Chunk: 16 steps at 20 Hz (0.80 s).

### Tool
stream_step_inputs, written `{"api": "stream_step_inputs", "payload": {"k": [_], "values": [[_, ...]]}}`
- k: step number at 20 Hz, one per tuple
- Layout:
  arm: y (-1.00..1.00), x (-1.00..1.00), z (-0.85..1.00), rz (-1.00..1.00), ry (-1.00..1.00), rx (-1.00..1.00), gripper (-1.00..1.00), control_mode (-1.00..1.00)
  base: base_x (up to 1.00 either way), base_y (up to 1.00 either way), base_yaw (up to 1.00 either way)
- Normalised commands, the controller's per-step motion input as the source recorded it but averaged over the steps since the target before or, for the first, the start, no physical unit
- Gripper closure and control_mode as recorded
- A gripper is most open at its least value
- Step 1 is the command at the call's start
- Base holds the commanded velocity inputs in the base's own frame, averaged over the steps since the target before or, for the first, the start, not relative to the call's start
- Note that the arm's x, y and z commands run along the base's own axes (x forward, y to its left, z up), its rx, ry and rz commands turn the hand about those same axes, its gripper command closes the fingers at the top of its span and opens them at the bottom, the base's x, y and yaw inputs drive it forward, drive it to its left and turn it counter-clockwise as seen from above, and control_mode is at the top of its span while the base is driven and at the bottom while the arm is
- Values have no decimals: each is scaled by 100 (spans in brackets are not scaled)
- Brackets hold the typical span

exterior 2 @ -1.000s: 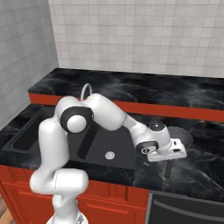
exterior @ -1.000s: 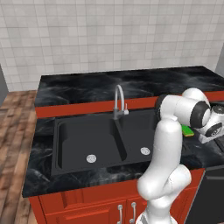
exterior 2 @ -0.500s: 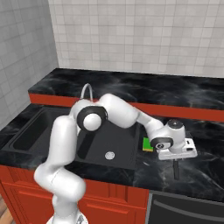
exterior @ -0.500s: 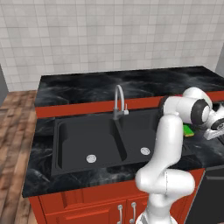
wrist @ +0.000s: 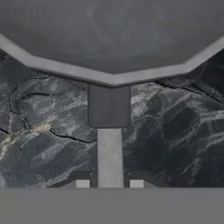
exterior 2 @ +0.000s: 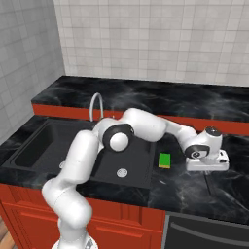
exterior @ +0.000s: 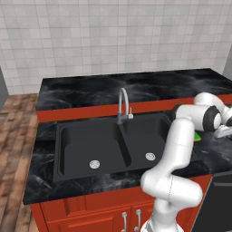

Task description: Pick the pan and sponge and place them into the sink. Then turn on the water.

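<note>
While my pincer [wrist: 109, 183] is clamped tight on the handle of the pan [wrist: 109, 39], which rests on the counter [wrist: 175, 131] at 12 o'clock, no writing shows anywhere.

Arm: white, dark joints; rises from the base at the front edge of the bench [exterior 2: 204, 194], bends at the elbow over the bench, forearm reaching far right and low. Wrist: turned down toward the bench. Gripper [wrist: 109, 183]: just above the bench top, jaws drawn in close on either side of the pan's handle [wrist: 109, 151].
</note>
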Motion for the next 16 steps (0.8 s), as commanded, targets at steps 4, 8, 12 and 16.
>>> {"api": "stream_step_inputs", "payload": {"k": [4, 8, 12, 16], "values": [[30, 30, 14, 0, 1, 1, 100, -100, 0, 0, 0], [65, 4, 34, 0, 0, 0, 100, -100, 0, 0, 0], [78, 0, 42, 0, 0, 0, 100, -100, 0, 0, 0], [85, -12, 30, 0, 0, -6, 100, -100, 0, 0, 0]]}}
